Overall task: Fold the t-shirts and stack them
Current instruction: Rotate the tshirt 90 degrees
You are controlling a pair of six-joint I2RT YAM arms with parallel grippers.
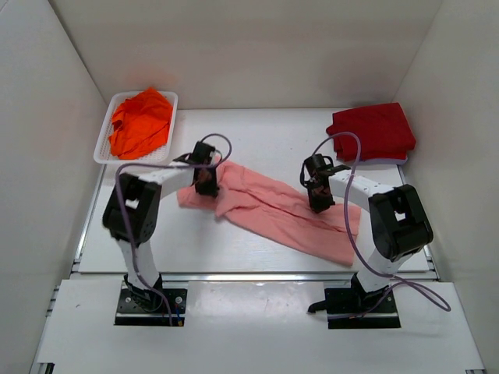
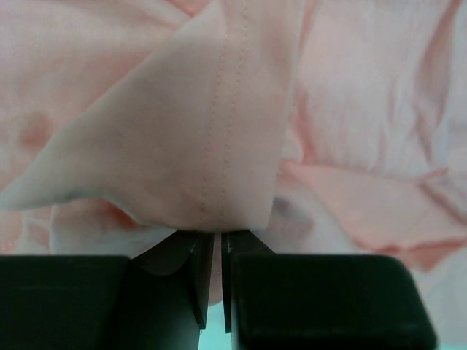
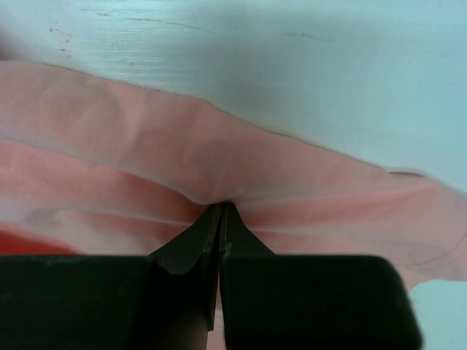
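back wall (image 1: pixel 234 47): plain white panel, matte
sides: left wall (image 1: pixel 39 156) and right wall (image 1: pixel 460 164), white, boxing the table in
table (image 1: pixel 265 140): white top, faint scratches
front ledge (image 1: pixel 249 327): white board
light: even, soft shadows

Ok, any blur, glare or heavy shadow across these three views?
Top view: sharp except for the motion-blurred left arm, evenly lit, only soft shadows on the table. Left wrist view: pink shirt slightly soft, left tool nearly black. Right wrist view: right tool dark too, cloth blurry, grey shadow on the table.
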